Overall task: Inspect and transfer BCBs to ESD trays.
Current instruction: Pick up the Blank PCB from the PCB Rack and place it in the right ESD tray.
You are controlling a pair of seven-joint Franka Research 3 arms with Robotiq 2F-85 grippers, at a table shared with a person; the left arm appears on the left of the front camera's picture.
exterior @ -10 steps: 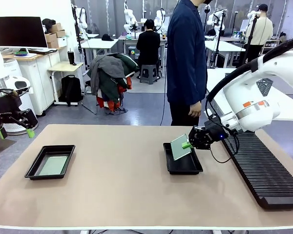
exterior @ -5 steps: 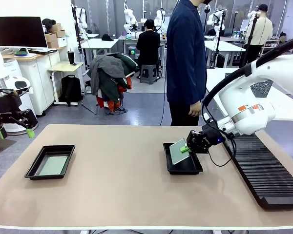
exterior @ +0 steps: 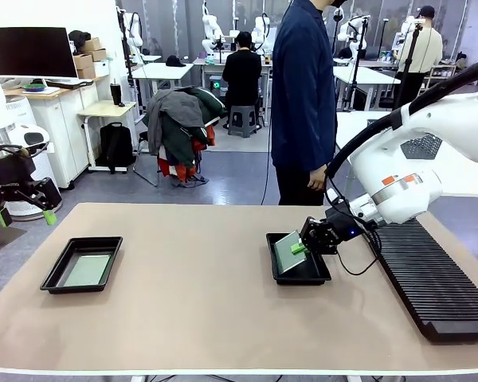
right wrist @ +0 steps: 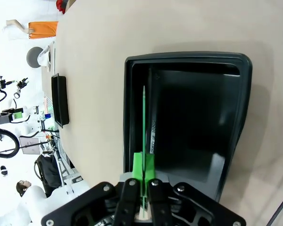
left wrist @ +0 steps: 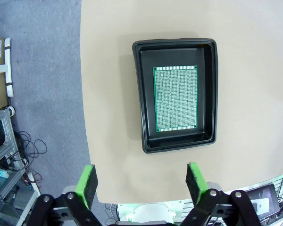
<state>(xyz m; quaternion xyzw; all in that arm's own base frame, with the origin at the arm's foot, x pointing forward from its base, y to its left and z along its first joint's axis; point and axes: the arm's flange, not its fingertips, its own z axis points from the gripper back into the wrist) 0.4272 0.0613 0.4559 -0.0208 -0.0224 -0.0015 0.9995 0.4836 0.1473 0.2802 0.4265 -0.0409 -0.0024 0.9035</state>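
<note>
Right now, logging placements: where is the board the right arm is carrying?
In the front view, the board is pinched in the right gripper, tilted over the right-hand black tray, beside the long ribbed rack.

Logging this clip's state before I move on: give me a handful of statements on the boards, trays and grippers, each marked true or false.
1. The right gripper is shut on a BCB. True.
2. That board lies flat on the floor of the right tray. False: it is tilted, and the right wrist view shows it edge-on above the tray floor.
3. The left tray holds a board lying flat. True.
4. The left gripper is shut on the left tray's rim. False: its jaws stand open, away from the tray and holding nothing.
5. The ribbed black rack lies between the two trays. False: it lies beyond the right tray, at the table's right side.
</note>
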